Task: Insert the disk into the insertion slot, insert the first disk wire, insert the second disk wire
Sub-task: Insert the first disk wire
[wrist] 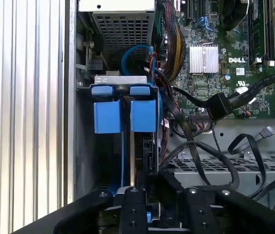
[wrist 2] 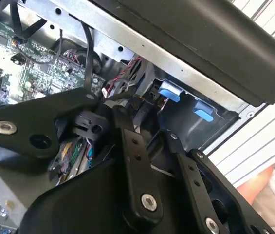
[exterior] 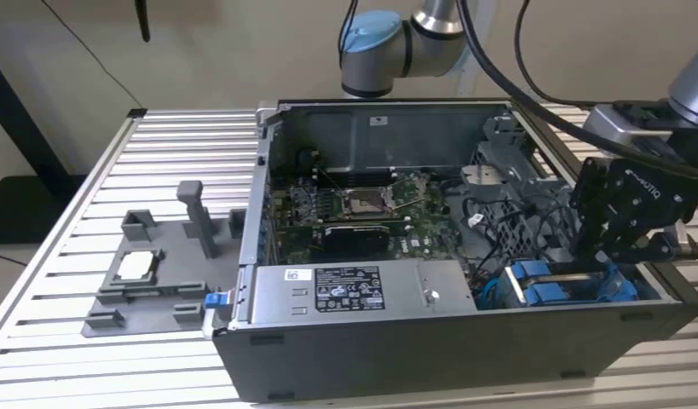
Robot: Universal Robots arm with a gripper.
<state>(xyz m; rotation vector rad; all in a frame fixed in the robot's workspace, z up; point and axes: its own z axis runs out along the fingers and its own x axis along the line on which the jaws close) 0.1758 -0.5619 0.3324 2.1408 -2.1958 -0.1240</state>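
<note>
Pincer (wrist 2: 136, 103) sunk low into the front corner of the computer case (exterior: 440, 358), right over the insertion slot (wrist: 85, 151). Whether it is clamped on anything or standing apart I cannot tell from these views. Just beside it are the blue tabs of the disk (wrist: 143, 116), which seems to be seated in the slot already, its body hidden down in the bay. Loose black cables lie close by. One ends in a flat plug (wrist: 218, 105) resting over the motherboard (wrist: 215, 80), not joined to the disk as far as I can see.

I'd judge the disk stiff, fairly heavy and touchy about knocks, best taken by the carrier's edges or tabs. The cables are limp, so the hard plug body is the place to hold.

Further out, the power supply box (exterior: 349, 290) sits next to the bay. A grey fixture tray (exterior: 144, 294) stands apart from the case on the slatted metal counter (exterior: 178, 145). Room inside is tight, crowded with wiring.
</note>
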